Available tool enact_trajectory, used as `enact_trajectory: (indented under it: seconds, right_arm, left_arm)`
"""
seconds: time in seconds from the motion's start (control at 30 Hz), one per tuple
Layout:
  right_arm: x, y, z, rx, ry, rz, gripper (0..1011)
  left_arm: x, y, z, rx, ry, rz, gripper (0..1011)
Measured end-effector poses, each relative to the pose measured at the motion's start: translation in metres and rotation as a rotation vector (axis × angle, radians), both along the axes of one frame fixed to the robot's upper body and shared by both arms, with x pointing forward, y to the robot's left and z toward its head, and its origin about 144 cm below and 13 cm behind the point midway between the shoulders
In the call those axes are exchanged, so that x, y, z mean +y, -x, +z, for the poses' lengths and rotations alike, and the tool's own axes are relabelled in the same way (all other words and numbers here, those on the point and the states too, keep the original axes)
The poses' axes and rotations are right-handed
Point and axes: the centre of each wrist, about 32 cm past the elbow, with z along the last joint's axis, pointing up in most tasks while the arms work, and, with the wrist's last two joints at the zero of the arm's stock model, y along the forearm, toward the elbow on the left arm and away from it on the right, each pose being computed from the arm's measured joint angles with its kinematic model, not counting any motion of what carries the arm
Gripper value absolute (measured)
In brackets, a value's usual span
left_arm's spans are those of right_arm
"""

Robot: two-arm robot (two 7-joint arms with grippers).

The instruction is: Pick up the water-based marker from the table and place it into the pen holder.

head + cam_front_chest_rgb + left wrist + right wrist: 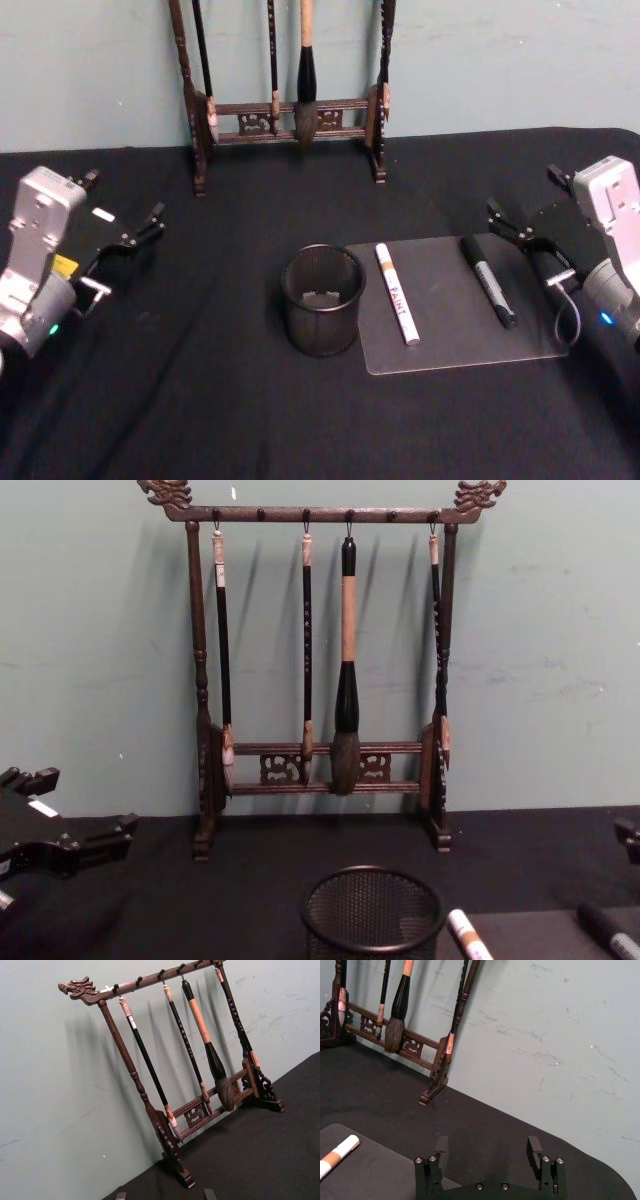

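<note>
Head view, pen holder (pixel 322 300): it stands upright in the middle of my black worktop (pixel 200 400).
Head view, markers: a white marker (pixel 397 293) and a black marker (pixel 488 281) lie flat on a clear mat (pixel 450 340), right of the pen holder. The white one is nearer the holder. I cannot tell which one is water-based.
Head view, left jaws: out at the left of the worktop, well apart from the holder, holding nothing.
Head view, right jaws: at the right, near the far end of the black marker but not touching it.
Head view, brush rack (pixel 285 110): it stands at the far edge by the wall.
Left wrist view, left jaws: my two fingertips (pixel 120 1195) are spread apart with nothing between them, and the rack is past them.
Right wrist view, right jaws: my two fingers (pixel 535 1152) are wide apart and hold nothing. One end of the white marker lies on the mat off to the side.
Chest view, pen holder: it is near and in the middle. Both marker ends are to its right, and the rack is behind.
</note>
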Motion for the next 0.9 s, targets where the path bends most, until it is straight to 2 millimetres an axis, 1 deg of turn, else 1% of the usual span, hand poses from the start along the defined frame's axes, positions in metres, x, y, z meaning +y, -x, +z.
enact_trajectory:
  seconds: [0.73,0.9]
  right_arm:
    - [0.0000,0.0000,0.0000,0.000,0.000,0.000,1000]
    - [0.0009,0.0017,0.0035,0.013,-0.012,0.025,1000]
  left_arm:
    - [0.0000,0.0000,0.0000,0.000,0.000,0.000,1001]
    - [0.0000,0.0000,0.0000,0.000,0.000,0.000,1001]
